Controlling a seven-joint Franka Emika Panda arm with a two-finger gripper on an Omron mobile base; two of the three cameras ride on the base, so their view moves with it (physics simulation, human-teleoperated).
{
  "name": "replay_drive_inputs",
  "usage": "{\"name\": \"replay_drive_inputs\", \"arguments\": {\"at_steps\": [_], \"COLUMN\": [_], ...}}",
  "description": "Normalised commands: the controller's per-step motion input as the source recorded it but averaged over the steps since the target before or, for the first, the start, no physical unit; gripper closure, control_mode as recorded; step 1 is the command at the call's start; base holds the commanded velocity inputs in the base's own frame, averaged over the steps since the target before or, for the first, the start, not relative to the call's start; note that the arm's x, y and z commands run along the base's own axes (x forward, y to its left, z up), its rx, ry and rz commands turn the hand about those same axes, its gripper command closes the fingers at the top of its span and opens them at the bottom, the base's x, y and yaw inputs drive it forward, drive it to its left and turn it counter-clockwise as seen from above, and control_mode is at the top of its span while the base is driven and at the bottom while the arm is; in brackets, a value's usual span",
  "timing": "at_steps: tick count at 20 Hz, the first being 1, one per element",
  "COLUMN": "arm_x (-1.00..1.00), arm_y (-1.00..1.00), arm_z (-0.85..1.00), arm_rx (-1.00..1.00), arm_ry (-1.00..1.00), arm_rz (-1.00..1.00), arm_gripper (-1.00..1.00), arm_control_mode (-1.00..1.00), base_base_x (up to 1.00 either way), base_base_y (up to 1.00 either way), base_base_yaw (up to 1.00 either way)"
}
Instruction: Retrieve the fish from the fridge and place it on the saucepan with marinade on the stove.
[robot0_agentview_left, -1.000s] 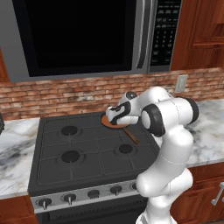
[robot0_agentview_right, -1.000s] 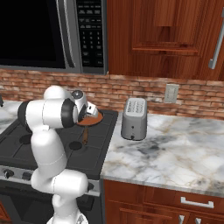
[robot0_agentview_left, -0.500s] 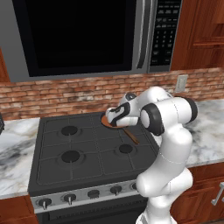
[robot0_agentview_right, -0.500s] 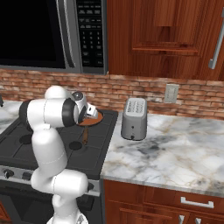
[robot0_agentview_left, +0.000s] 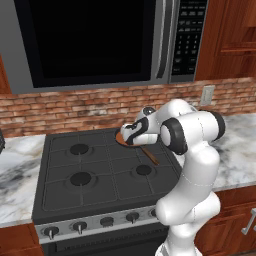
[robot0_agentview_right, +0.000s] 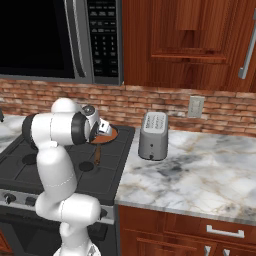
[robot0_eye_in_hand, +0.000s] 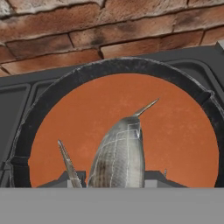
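In the hand view the fish (robot0_eye_in_hand: 119, 156), slim and silvery-grey with a pointed snout, is held between my gripper's (robot0_eye_in_hand: 114, 177) two dark fingertips (robot0_eye_in_hand: 155, 176). It hangs just above the marinade (robot0_eye_in_hand: 175, 131), the smooth reddish-brown layer inside the round dark-rimmed saucepan (robot0_eye_in_hand: 109, 69). From the base views, my gripper (robot0_agentview_left: 131, 134) (robot0_agentview_right: 102, 129) hovers over the saucepan (robot0_agentview_left: 121, 138) (robot0_agentview_right: 110, 135) at the stove's back right burner. The pan's thin brown handle (robot0_agentview_left: 150, 154) (robot0_agentview_right: 97, 155) points toward the front. The stove (robot0_agentview_left: 80, 170) (robot0_agentview_right: 27, 161) is a dark four-burner cooktop. The fridge is out of view.
A brick wall (robot0_eye_in_hand: 87, 35) rises right behind the pan. A microwave (robot0_agentview_left: 90, 40) hangs over the stove. A silver toaster (robot0_agentview_right: 153, 135) stands on the marble counter (robot0_agentview_right: 200, 170) to the right. Knobs (robot0_agentview_left: 106, 221) line the stove front.
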Motion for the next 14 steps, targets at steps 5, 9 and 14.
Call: {"name": "replay_drive_inputs", "arguments": {"at_steps": [5, 9, 14], "arm_x": [0.0, 0.01, 0.0], "arm_y": [0.0, 0.0, 0.0], "arm_z": [0.0, 0.0, 0.0], "arm_rx": [0.0, 0.0, 0.0], "arm_ry": [0.0, 0.0, 0.0], "arm_rz": [0.0, 0.0, 0.0], "arm_gripper": [-1.0, -1.0, -1.0], "arm_control_mode": [-1.0, -1.0, -1.0], "base_base_x": [0.0, 0.0, 0.0], "base_base_y": [0.0, 0.0, 0.0], "base_base_yaw": [0.0, 0.0, 0.0]}}
